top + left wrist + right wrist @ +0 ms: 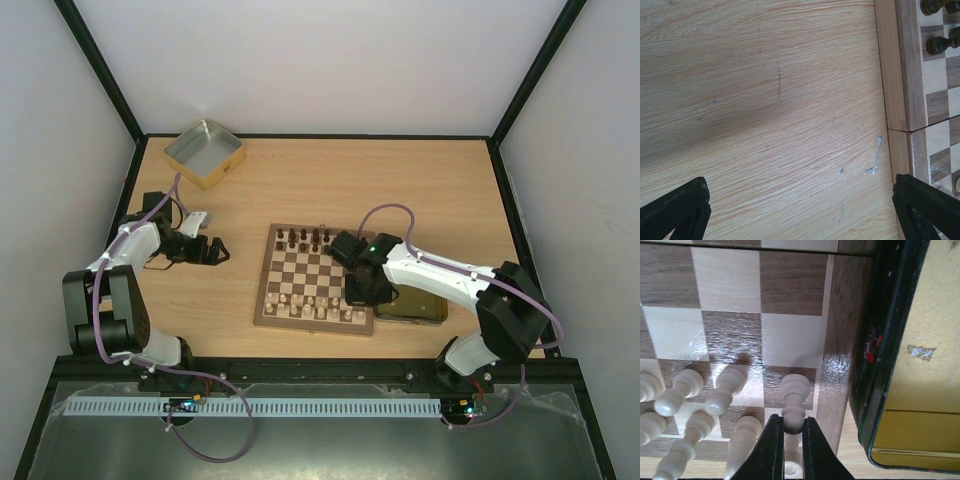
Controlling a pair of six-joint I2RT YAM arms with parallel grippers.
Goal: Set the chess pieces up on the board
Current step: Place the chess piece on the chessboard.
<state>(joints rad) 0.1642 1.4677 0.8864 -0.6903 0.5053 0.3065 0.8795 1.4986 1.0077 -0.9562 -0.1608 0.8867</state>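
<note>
The board lies mid-table, with dark chess pieces along its far rows and cream ones along its near rows. My right gripper is over the board's near right corner. In the right wrist view it is shut on the head of a cream pawn, whose base is at a dark square next to the board's frame. Other cream pieces stand to its left. My left gripper is open and empty over bare table, left of the board's edge.
An open metal tin sits at the far left of the table. A dark tin with a yellow inside lies right against the board's right side, under my right arm; it also shows in the right wrist view.
</note>
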